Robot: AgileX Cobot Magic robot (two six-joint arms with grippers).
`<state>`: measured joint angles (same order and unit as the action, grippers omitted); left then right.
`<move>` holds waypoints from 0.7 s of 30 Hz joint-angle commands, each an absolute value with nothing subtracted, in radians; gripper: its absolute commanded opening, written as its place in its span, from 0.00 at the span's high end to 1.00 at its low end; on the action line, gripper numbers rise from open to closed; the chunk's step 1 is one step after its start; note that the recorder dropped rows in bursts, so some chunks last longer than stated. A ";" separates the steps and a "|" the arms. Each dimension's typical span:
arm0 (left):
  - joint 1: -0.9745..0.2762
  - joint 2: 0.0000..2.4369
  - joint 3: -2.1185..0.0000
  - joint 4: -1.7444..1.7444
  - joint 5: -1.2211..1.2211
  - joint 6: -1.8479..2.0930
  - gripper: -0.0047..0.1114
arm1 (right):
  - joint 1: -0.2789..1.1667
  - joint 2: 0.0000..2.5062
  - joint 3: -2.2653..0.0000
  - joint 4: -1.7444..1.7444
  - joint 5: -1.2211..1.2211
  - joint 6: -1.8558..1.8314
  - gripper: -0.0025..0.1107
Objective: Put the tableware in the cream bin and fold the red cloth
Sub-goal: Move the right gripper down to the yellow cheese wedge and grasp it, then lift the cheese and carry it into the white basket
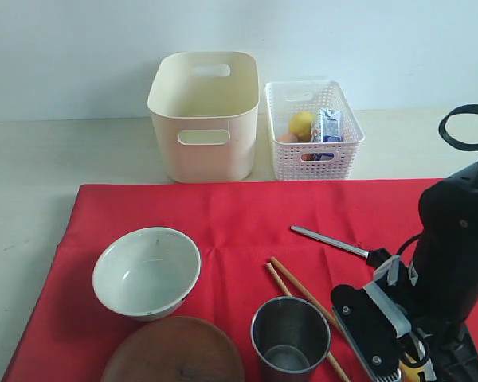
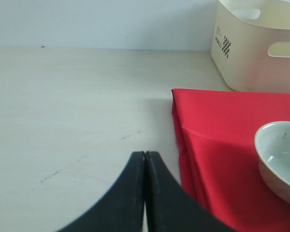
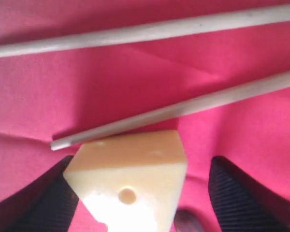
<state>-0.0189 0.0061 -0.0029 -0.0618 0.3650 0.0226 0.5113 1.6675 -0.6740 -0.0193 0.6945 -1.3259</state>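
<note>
Right gripper (image 3: 140, 186): spread around the cheese (image 3: 130, 166), not tableware.
Left gripper (image 2: 145, 159): pressed together, off the red cloth (image 2: 217, 145) by its left edge.
Chopsticks (image 3: 183, 108): near the cloth's front edge, beside the cheese.
Risk: closing now might grab cheese instead.

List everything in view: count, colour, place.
cream bin: 1, cream, behind cloth
basket: 1, white, right of bin
lemon: 1, yellow, in basket
milk carton: 1, blue, in basket
red cloth: 1, red, on table
bowl: 1, greenish-white, on cloth
plate: 1, brown, cloth's near edge
cup: 1, steel, beside plate
chopsticks: 2, wooden, on cloth
knife: 1, silver, on cloth
cheese: 1, yellow, on cloth
left pincer: 1, black, shut, above table
right pincer: 1, black, open around cheese
</note>
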 commanded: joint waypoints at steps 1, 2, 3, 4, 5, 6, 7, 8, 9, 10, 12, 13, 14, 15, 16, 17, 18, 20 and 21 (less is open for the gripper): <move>-0.024 0.000 0.000 -0.061 0.352 0.022 0.96 | 0.512 1.694 -0.665 0.000 0.685 -1.344 0.37; -0.024 0.000 0.000 -0.061 0.352 0.022 0.96 | 0.512 1.699 -0.665 0.000 0.685 -1.344 0.38; -0.024 0.000 0.000 -0.061 0.352 0.022 0.96 | 0.512 1.705 -0.665 0.000 0.685 -1.344 0.41; -0.024 0.000 0.000 -0.061 0.352 0.022 0.96 | 0.512 1.708 -0.665 0.000 0.685 -1.344 0.48; -0.024 0.000 0.000 -0.061 0.352 0.022 0.96 | 0.512 1.712 -0.665 0.000 0.685 -1.340 0.52; -0.024 0.000 0.000 -0.061 0.352 0.022 0.96 | 0.512 1.713 -0.665 0.000 0.687 -1.341 0.58; -0.024 0.000 0.000 -0.061 0.352 0.022 0.96 | 0.512 1.713 -0.665 0.000 0.694 -1.341 0.64; -0.024 0.000 0.000 -0.061 0.352 0.022 0.96 | 0.512 1.713 -0.665 0.005 0.694 -1.341 0.70; -0.024 0.000 0.000 -0.061 0.352 0.022 0.96 | 0.512 1.713 -0.665 0.014 0.703 -1.333 0.76; -0.024 0.000 0.000 -0.061 0.352 0.022 0.96 | 0.512 1.713 -0.665 0.024 0.708 -1.331 0.81; -0.024 0.000 0.000 -0.061 0.352 0.022 0.96 | 0.512 1.713 -0.665 0.031 0.708 -1.331 0.90; -0.024 0.000 0.000 -0.061 0.352 0.022 0.96 | 0.512 1.713 -0.665 0.031 0.708 -1.331 0.94; -0.024 0.000 0.000 -0.061 0.352 0.022 0.96 | 0.512 1.711 -0.665 0.029 0.708 -1.331 0.98; -0.024 0.000 0.000 -0.061 0.352 0.022 0.96 | 0.512 1.711 -0.665 0.029 0.708 -1.331 0.98; -0.024 0.000 0.000 -0.061 0.352 0.022 0.96 | 0.512 1.711 -0.665 0.029 0.708 -1.331 0.98; -0.024 0.000 0.000 -0.061 0.352 0.022 0.96 | 0.512 1.707 -0.668 0.029 0.708 -1.331 0.98; -0.024 0.000 0.000 -0.061 0.352 0.022 0.96 | 0.512 1.705 -0.668 0.029 0.708 -1.331 0.98; -0.024 0.000 0.000 -0.061 0.352 0.022 0.96 | 0.512 1.690 -0.677 0.029 0.710 -1.331 0.98; -0.024 0.000 0.000 -0.061 0.352 0.022 0.96 | 0.512 1.685 -0.686 0.029 0.710 -1.326 0.98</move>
